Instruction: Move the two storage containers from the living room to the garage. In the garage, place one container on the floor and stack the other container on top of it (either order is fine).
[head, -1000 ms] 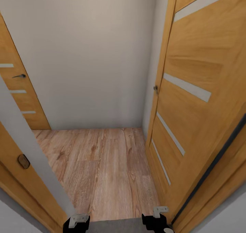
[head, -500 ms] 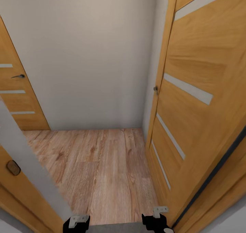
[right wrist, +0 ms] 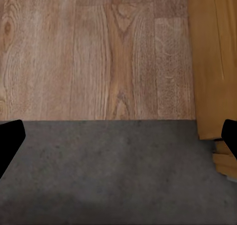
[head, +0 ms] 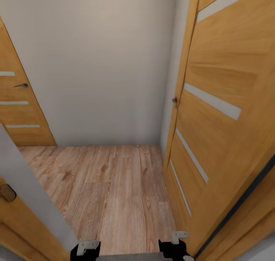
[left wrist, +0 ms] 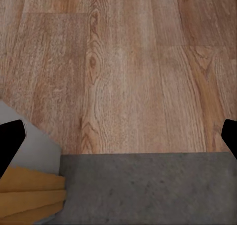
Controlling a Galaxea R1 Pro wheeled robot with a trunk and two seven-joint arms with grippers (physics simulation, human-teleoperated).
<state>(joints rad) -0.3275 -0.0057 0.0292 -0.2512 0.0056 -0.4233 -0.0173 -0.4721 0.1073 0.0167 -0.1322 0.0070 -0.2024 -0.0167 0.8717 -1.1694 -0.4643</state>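
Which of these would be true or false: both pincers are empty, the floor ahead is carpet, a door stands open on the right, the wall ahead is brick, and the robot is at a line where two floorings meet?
1. Both pincers are empty. True: the left pincer and right pincer have fingers spread wide with only floor between them.
2. The floor ahead is carpet. False: it is light wood planks.
3. A door stands open on the right. True: the wooden door is swung open there.
4. The wall ahead is brick. False: the wall is plain and pale.
5. Two floorings meet here. True: dark grey concrete borders the planks.
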